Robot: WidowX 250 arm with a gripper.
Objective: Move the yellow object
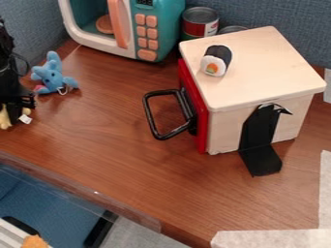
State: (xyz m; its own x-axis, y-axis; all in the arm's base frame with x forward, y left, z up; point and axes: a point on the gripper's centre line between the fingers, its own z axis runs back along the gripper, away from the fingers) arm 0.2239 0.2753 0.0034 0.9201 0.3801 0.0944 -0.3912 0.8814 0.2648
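Yellow object is sitting at the camera view's left edge, beneath the hand; the view is not revealing the hand's grip state. Toy microwave is containing a round piece. Wooden box is supporting a sushi toy.

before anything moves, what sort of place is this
Probably a desk set up as a toy kitchen: a teal toy microwave, food cans and a toy sushi roll on a wooden box.
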